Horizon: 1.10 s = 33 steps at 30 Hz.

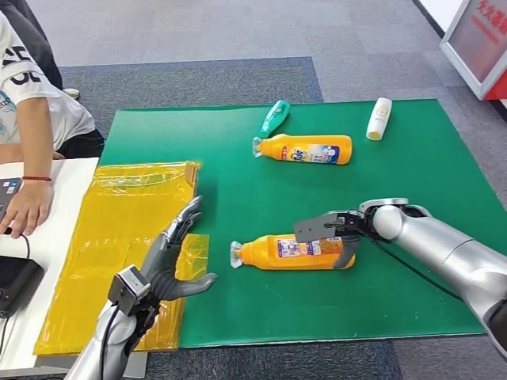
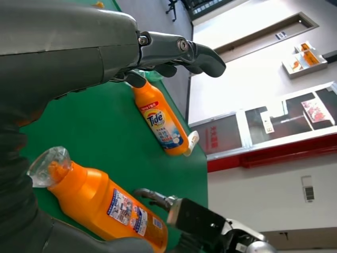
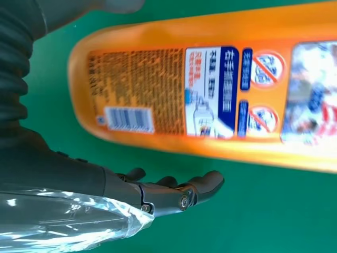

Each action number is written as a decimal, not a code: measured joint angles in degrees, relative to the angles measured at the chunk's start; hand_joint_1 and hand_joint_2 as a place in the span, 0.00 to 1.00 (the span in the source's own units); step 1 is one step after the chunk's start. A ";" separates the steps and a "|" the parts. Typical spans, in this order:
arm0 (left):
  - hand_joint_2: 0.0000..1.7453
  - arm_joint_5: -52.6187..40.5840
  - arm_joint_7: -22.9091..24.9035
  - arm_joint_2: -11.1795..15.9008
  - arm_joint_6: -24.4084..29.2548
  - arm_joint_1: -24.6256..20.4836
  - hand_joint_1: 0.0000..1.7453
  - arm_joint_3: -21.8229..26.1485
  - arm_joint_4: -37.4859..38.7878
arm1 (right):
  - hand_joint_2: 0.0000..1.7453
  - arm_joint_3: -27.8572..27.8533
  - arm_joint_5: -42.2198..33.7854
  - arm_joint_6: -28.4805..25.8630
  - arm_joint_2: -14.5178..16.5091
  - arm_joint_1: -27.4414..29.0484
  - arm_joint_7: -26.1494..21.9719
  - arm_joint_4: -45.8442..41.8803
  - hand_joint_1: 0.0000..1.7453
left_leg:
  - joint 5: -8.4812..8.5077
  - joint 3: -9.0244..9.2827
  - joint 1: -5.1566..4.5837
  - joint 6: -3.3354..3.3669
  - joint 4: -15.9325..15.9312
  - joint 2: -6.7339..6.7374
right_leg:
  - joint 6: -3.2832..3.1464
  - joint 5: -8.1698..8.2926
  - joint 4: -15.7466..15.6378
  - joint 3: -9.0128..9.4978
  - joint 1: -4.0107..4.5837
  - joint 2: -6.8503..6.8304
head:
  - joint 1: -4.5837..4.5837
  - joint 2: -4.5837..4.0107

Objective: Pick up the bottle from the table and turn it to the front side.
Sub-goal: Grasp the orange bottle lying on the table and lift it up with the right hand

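1. Close right robot hand [image 1: 335, 237] squarely round the base end of the near orange bottle [image 1: 287, 252]; fingers apart, straddling it, nothing gripped yet.
2. Keep left robot hand [image 1: 177, 257] open, empty, over the yellow sheet [image 1: 125, 229].
3. Lying flat on the green counter [image 1: 418, 158], barcode side up, clear cap pointing left.

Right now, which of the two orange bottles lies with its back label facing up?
The orange bottle beside the right hand: its barcode side faces up. The far orange bottle shows its front logo.
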 joint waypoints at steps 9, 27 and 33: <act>1.00 -0.26 0.91 -0.27 0.32 -0.94 0.00 0.04 0.00 | 1.00 1.03 5.88 -2.14 3.52 2.18 -1.08 3.98 0.00 | -0.06 0.19 0.01 -0.07 0.00 0.09 | -0.06 0.03 -0.01 0.09 0.01 0.14 | 0.00 0.00; 1.00 0.03 1.56 -0.62 0.32 -1.42 0.00 0.04 0.00 | 1.00 -0.13 8.65 -2.63 6.10 2.95 -0.93 6.34 0.00 | 0.15 0.45 0.05 -0.16 0.00 0.13 | -0.21 0.32 -0.02 0.29 0.05 0.23 | 0.01 0.00; 1.00 0.03 1.06 -0.58 0.40 -1.12 0.00 0.08 0.00 | 1.00 -1.09 8.89 -3.35 6.16 3.54 -1.73 6.95 0.00 | 0.20 0.46 0.07 -0.18 0.00 0.14 | -0.22 0.38 -0.03 0.29 0.07 0.23 | 0.00 0.00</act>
